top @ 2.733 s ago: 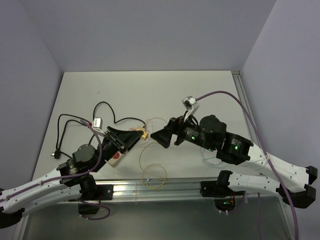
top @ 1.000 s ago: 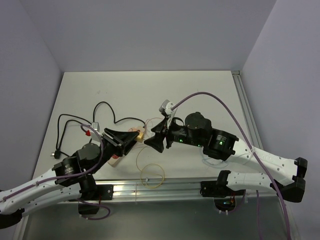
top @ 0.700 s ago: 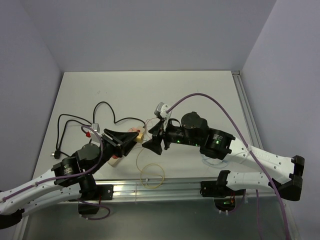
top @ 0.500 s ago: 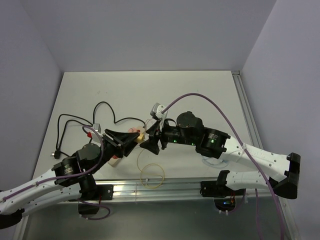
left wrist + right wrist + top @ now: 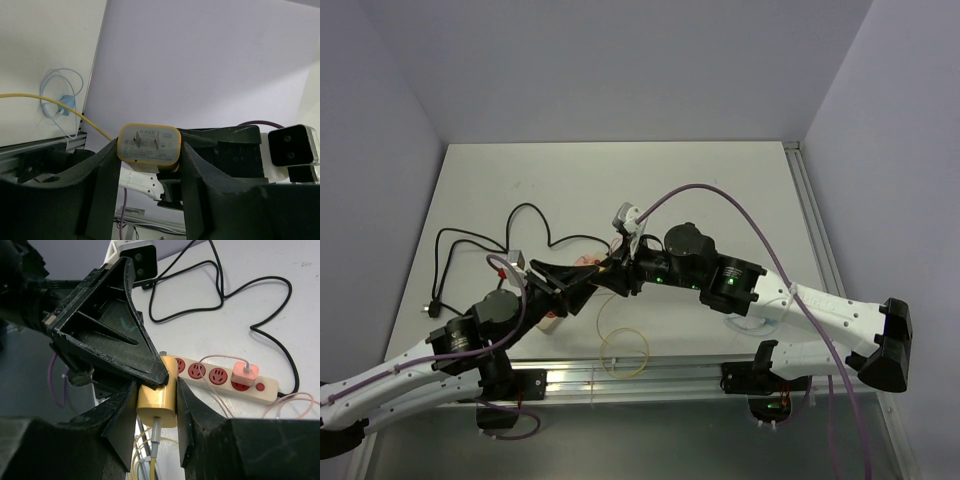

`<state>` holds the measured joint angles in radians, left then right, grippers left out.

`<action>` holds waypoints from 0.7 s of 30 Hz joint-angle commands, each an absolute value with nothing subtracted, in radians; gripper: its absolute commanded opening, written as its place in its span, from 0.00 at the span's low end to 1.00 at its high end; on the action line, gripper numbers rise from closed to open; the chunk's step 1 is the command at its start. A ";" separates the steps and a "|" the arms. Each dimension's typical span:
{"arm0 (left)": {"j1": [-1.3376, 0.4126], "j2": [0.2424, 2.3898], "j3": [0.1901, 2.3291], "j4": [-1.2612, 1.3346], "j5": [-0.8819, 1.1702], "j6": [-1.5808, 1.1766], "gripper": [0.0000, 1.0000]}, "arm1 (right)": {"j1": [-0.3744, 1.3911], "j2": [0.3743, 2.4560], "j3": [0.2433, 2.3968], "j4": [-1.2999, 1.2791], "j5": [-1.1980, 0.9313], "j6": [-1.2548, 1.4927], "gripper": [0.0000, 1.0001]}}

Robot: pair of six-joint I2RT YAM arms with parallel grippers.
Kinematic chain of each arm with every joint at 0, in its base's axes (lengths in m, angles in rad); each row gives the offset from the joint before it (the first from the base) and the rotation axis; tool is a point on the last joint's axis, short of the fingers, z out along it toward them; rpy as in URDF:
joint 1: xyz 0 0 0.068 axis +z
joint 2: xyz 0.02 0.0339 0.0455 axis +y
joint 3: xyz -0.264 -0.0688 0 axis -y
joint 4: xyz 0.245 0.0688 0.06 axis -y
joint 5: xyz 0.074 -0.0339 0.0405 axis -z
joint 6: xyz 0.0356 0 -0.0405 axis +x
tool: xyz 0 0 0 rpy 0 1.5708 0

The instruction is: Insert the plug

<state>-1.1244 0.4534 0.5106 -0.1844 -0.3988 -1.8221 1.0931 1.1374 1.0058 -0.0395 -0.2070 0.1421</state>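
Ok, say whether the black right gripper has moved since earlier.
Yes: the right gripper shifted left, away from the metal side rail, onto the yellow plug.

Faint lines of small print run across the grey pronged face of the yellow-edged rectangular plastic charger plug (image 5: pixel 148 145), above its two prongs, too small and blurred to read. No other text is legible.

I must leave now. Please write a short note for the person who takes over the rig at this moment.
Left gripper: opening around the yellow plug, prongs toward its camera.
Right gripper: shut on the same plug.
Strip: on the table beside the grippers; a pink plug fills one socket, others are free.
Done: plug picked up, held by the right gripper as the left lets go.
Left: finish releasing the left gripper, bring the prongs to a free socket, push in.
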 commanded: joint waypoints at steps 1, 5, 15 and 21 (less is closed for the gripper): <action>-1.127 0.433 0.532 -0.181 -0.425 -1.816 0.51 | 1.100 1.152 1.025 0.023 -0.166 0.173 0.00; -1.127 0.361 0.563 -0.313 -0.530 -1.755 0.91 | 1.098 1.151 1.008 0.006 -0.137 0.178 0.00; -1.127 0.449 0.750 -0.972 -0.811 -1.900 0.99 | 1.092 1.189 1.113 -0.290 0.202 0.374 0.00; -1.127 0.777 0.897 -1.331 -0.914 -2.147 0.94 | 0.996 1.256 1.216 -0.462 0.060 0.581 0.00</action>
<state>-1.1263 0.6834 0.8322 -1.0267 -0.7929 -1.9186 1.0447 1.2510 1.1614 -0.3725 0.1020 0.4431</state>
